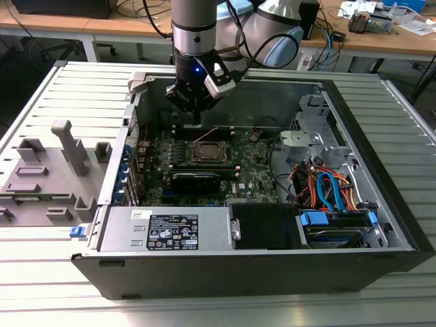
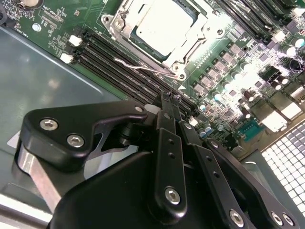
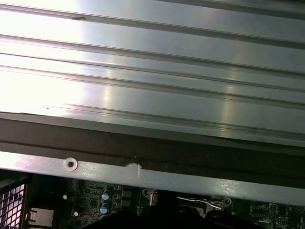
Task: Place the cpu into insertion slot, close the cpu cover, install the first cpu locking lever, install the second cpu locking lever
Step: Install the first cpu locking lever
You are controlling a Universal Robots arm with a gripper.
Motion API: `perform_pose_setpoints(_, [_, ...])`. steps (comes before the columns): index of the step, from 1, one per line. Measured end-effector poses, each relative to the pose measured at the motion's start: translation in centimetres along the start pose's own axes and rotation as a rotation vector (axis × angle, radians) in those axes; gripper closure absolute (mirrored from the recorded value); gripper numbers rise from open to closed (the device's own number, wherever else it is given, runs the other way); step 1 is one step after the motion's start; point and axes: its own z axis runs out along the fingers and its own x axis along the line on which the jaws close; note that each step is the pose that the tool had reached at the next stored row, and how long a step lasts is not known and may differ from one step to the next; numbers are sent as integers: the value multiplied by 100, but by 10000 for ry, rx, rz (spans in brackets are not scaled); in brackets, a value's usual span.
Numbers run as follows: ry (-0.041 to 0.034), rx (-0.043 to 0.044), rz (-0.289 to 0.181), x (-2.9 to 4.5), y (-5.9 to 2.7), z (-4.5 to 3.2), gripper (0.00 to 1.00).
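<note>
The cpu point(image 2: 164, 21), a silvery square chip, lies in the insertion slot point(image 1: 208, 152) on the green board inside the open computer case. The cpu cover point(image 2: 125, 25) lies flat around it, and the chip shows through its window. One thin wire locking lever point(image 2: 138, 67) sticks out along the socket's side, slightly raised; in the exterior view a lever point(image 1: 204, 137) slants up behind the socket. My gripper point(image 2: 170, 98) hangs just behind the socket point(image 1: 196, 121), fingers shut together with nothing between them, tips close to the lever's end.
Black memory slots point(image 2: 112, 55) run between the gripper and the socket. A black graphics card point(image 1: 196, 180) lies in front of the socket, with a power supply point(image 1: 170, 229) and drive cables point(image 1: 327, 187) nearer. A grey fixture point(image 1: 48, 174) stands on the slatted table at the exterior view's left.
</note>
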Motion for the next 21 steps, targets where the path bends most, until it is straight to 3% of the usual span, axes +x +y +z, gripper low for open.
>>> perform_pose_setpoints(11, [-2, -1, -1, -32, -3, 10, 89])
perform_pose_setpoints(21, [0, 0, -1, -34, -5, 105, 89])
